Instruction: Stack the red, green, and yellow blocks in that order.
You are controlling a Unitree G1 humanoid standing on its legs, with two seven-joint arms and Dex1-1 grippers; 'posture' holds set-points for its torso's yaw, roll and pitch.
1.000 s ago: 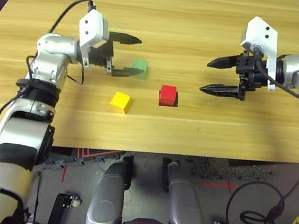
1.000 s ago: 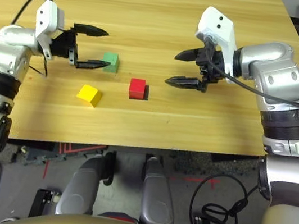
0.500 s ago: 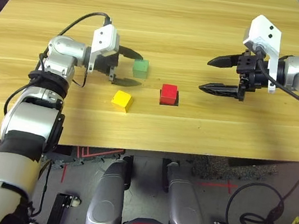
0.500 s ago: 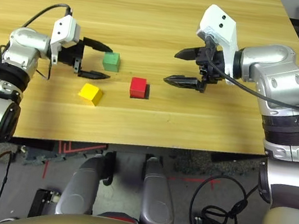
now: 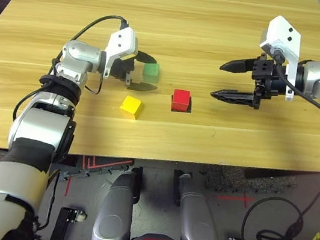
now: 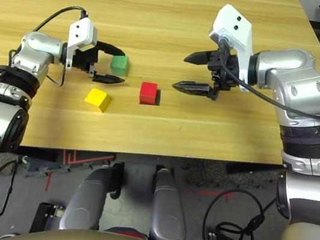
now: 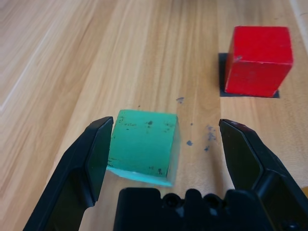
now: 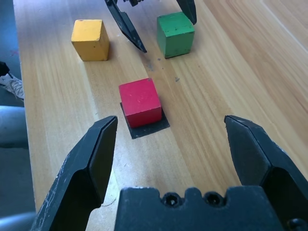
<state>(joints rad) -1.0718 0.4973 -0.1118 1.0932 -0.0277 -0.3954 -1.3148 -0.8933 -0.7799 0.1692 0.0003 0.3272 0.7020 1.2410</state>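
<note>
The green block [image 5: 151, 70] rests on the table between the open fingers of my left gripper [image 5: 148, 72]; in the left wrist view the green block [image 7: 143, 146] lies close beside one finger [image 7: 89, 163], with a gap to the other. The red block [image 5: 180, 100] sits on a flat black square patch near the table's middle. The yellow block [image 5: 130, 106] lies nearer the front edge, left of the red one. My right gripper [image 5: 226, 80] hovers open to the right of the red block [image 8: 140, 101], holding nothing.
The wooden table [image 5: 183, 14] stretches wide behind the blocks. Its front edge [image 5: 160, 159] lies just below the yellow block, with the floor and cables beyond.
My left gripper has moved right, and its open fingers now straddle the green block. The right gripper has barely shifted. All three blocks stay in place.
</note>
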